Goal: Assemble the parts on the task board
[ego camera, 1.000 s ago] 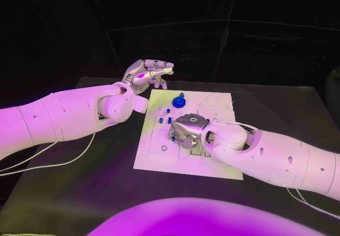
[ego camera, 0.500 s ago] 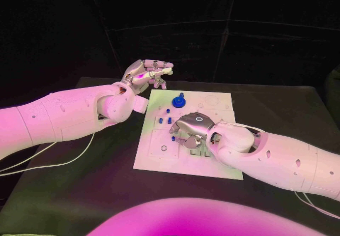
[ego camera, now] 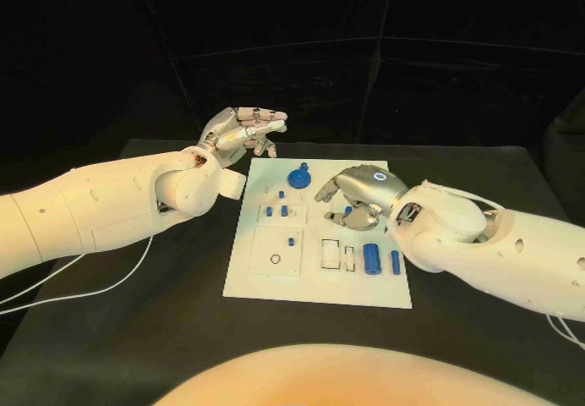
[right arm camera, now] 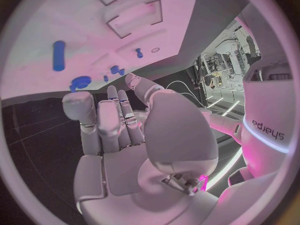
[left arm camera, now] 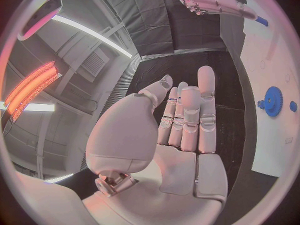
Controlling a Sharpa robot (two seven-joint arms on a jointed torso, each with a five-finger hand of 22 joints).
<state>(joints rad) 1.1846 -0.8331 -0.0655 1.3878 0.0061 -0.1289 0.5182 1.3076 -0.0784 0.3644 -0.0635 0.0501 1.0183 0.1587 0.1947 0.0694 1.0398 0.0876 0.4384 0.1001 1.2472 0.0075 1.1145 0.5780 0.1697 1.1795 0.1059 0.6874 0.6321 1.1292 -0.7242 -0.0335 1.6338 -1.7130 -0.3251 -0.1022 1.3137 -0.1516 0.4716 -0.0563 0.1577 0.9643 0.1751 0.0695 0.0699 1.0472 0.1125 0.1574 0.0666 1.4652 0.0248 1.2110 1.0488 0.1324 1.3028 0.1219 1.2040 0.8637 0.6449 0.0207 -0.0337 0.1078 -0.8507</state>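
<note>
The white task board [ego camera: 275, 279] lies in the middle of the black table. A blue gear [ego camera: 301, 177] stands near its far edge, also seen from the left wrist as the blue gear [left arm camera: 272, 101]. Small blue pegs [ego camera: 276, 210] sit on the left part. Two blue cylinders [ego camera: 370, 256] lie at the near right beside rectangular slots [ego camera: 330, 251]. My right hand [ego camera: 358, 196] hovers over the board's middle right, fingers bent down, holding nothing; in the right wrist view its palm [right arm camera: 119, 135] is bare. My left hand [ego camera: 244, 131] is raised beyond the board's far left corner, holding nothing.
The black table [ego camera: 146, 338] runs around the board on all sides. A white cable [ego camera: 73, 292] trails on the table under my left arm. My right forearm [ego camera: 488, 249] lies over the table to the right of the board.
My right hand has lifted from the slots near the board's middle and moved toward the far right, uncovering the two blue cylinders. The left hand stays raised in place.
</note>
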